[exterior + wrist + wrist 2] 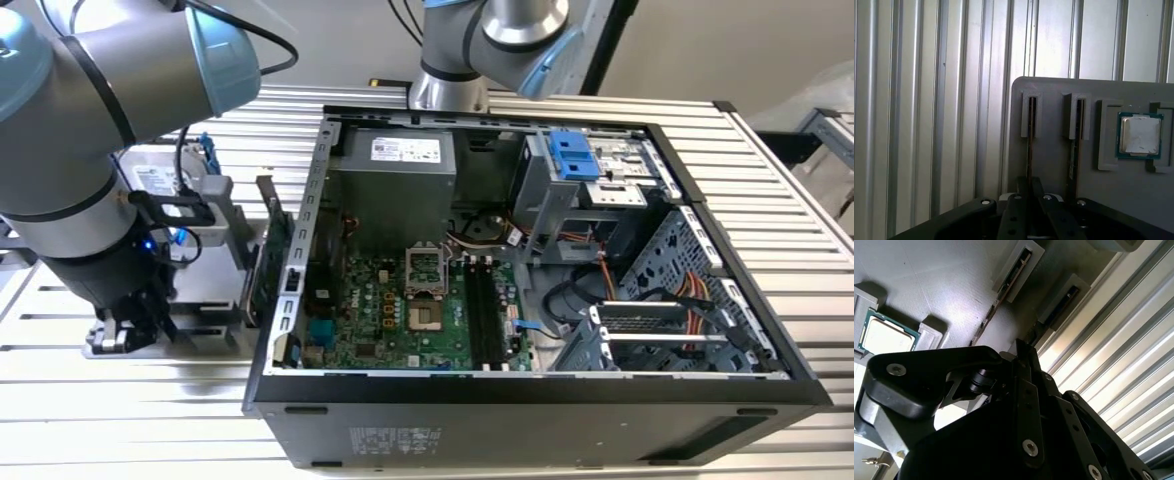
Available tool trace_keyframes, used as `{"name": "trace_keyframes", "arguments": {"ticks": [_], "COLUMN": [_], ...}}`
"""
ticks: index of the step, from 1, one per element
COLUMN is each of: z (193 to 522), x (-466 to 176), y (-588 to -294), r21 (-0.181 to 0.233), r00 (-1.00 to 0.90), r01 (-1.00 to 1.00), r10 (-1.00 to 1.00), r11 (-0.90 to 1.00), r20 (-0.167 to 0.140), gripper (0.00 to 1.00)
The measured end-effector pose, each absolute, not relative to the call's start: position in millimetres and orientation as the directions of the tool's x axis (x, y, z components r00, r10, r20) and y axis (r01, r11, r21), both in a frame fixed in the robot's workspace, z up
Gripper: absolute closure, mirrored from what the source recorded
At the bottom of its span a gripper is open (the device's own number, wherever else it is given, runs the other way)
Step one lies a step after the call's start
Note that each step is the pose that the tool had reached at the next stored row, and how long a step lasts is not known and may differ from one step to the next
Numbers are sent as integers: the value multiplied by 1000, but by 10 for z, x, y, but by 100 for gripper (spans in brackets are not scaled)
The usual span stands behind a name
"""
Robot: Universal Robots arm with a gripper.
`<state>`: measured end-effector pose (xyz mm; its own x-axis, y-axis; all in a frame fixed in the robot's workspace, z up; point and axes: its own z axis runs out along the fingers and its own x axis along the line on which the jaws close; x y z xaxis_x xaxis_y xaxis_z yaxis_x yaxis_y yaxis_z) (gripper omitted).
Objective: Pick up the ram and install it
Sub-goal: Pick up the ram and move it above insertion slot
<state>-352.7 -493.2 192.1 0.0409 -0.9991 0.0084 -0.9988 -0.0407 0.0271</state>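
In both wrist views the ram [1029, 127] [1004, 290] stands on edge in a slot of a grey holder [1054, 87] [954, 275]. My gripper [1029, 186] [1021, 355] sits low over it, its black fingers [1015, 210] closed against the thin board from both sides. A second thin stick [1074, 135] [1068, 294] stands in the neighbouring slot. In the exterior view my gripper [127, 325] is down at the holder [200, 318], at that view's left, beside the open computer case [534, 400]. The motherboard's black slots [483, 310] lie inside the case.
A processor chip [1140, 134] [886, 335] rests in a recess of the holder. A green expansion card [274, 265] stands between holder and case, and a silver drive [167, 180] stands behind. The ribbed metal table [134, 420] surrounds everything. A second arm's base [454, 60] rises behind the case.
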Motion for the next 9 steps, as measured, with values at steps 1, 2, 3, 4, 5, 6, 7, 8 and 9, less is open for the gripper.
{"name": "trace_keyframes", "arguments": {"ticks": [1, 2, 3, 4, 5, 6, 7, 8, 9], "z": [1921, 1921, 1921, 1921, 1921, 1921, 1922, 1927, 1937], "x": [-3527, -3527, -3527, -3527, -3527, -3527, -3527, -3527, -3527], "y": [-4932, -4932, -4932, -4932, -4932, -4932, -4932, -4931, -4932], "r21": [27, 27, 27, 27, 27, 27, 27, 27, 27], "r00": [41, 41, 41, 41, 41, 41, 41, 41, 41], "r01": [-999, -999, -999, -999, -999, -999, -999, -999, -999], "r10": [-999, -999, -999, -999, -999, -999, -999, -999, -999], "r11": [-41, -41, -41, -41, -41, -41, -41, -41, -41], "r20": [8, 8, 8, 8, 8, 8, 8, 8, 8], "gripper": [100, 100, 100, 100, 100, 100, 100, 100, 100]}}
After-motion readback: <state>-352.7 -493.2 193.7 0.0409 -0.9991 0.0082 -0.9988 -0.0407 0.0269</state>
